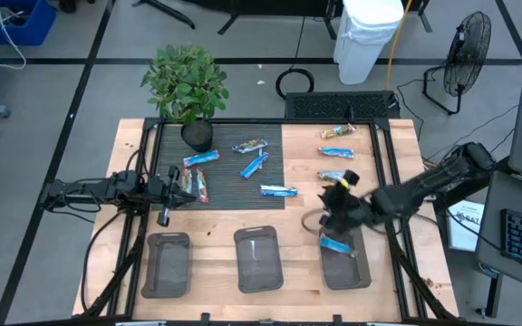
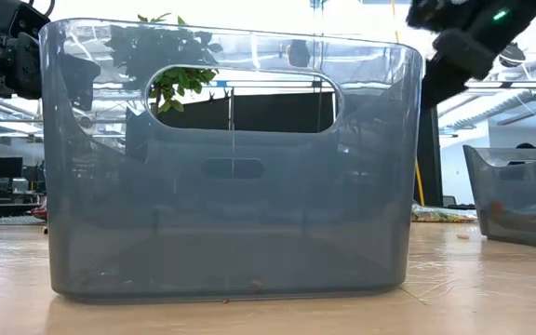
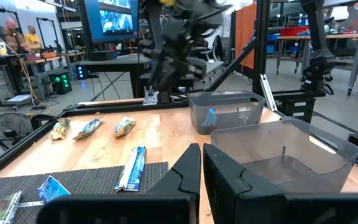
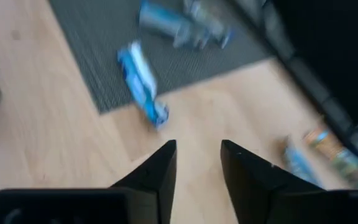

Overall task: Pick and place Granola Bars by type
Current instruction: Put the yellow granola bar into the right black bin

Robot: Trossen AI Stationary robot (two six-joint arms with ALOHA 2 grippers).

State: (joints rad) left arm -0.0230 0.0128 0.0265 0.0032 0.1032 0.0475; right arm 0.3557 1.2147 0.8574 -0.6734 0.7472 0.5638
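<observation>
The right tool (image 1: 338, 210) is hovering over the tabletop (image 1: 302, 195) just behind the right bin (image 1: 344, 258), its fingers (image 4: 157, 171) standing apart and gripping nothing. A blue granola bar (image 1: 336, 243) is lying in that bin. Other granola bars are resting on the dark mat (image 1: 234, 167), such as one blue bar (image 1: 278, 190) at its near edge, and more seem to be sitting on the bare wood (image 1: 337, 152) behind the right arm. The left tool (image 1: 166, 187) is waiting beside the mat's left edge, fingers nearly together, empty.
</observation>
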